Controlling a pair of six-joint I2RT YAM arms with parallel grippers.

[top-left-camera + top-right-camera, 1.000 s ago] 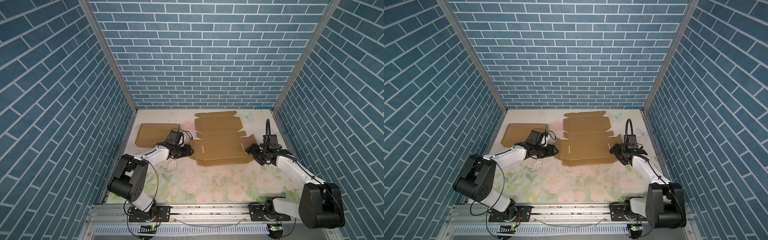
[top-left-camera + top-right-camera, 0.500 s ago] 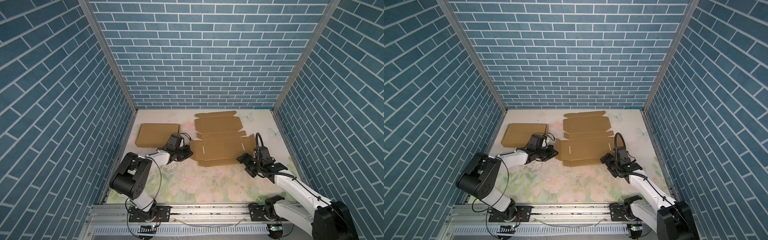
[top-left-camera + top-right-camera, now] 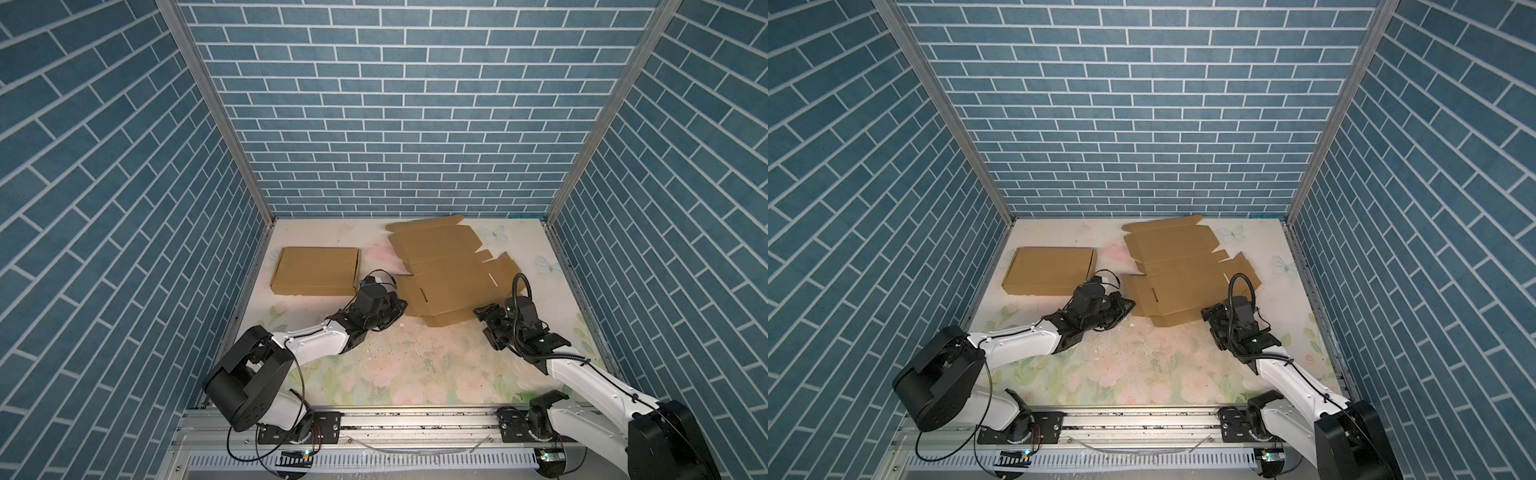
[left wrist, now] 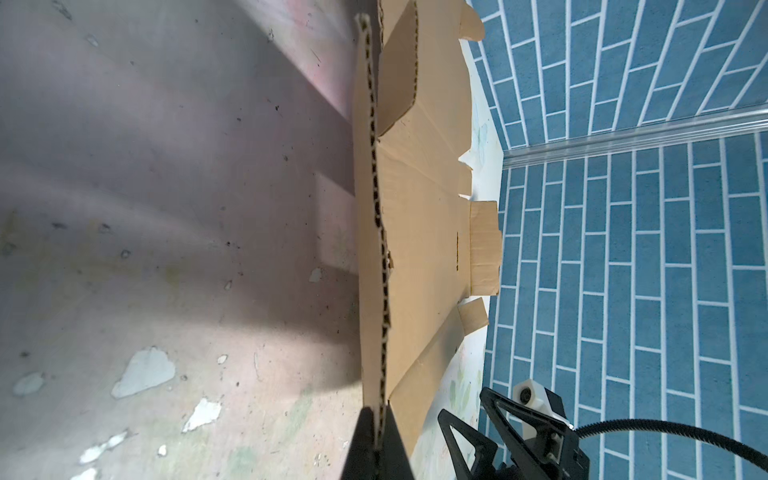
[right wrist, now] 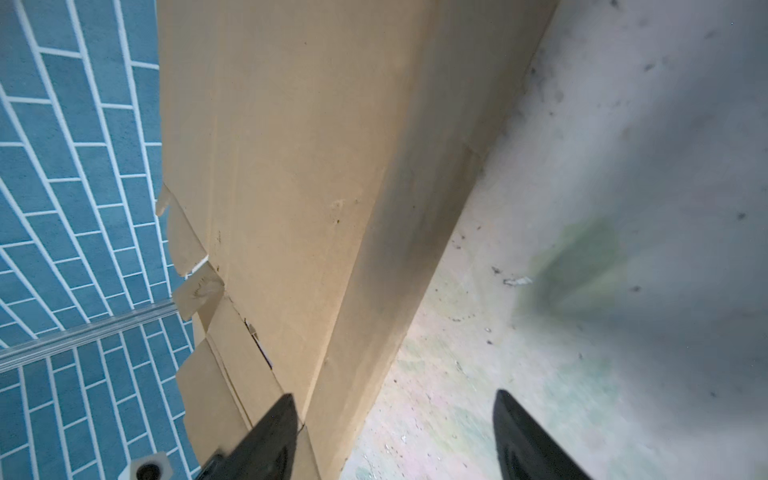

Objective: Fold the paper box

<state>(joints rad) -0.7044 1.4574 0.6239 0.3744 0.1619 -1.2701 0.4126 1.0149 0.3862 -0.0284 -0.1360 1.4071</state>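
1. Sheet (image 3: 449,274): unfolded cardboard, flaps spread. It lies on the mat (image 3: 415,365), right of centre and reaching toward the back wall. It reads the same in both top views.
2. My left gripper (image 4: 377,415) is pinched tight on the sheet's left edge, near its front corner.
3. Left wrist view: the corrugated edge runs straight in between my two fingers (image 4: 363,436), one on each face. A shadow falls on the mat beside that edge.
4. My right gripper (image 3: 484,318) sits low at the sheet's front right corner, fingers spread wide and holding nothing.
5. Right wrist view: one of the fingertips (image 5: 278,428) overlaps the sheet's front strip, and the other hangs over bare mat.
6. The sheet's front edge passes between them, close to the first finger and well apart from the second. I cannot tell whether that finger touches the cardboard.
7. Box (image 3: 316,270): closed and flat, at back left, just behind my left gripper and apart from the sheet.
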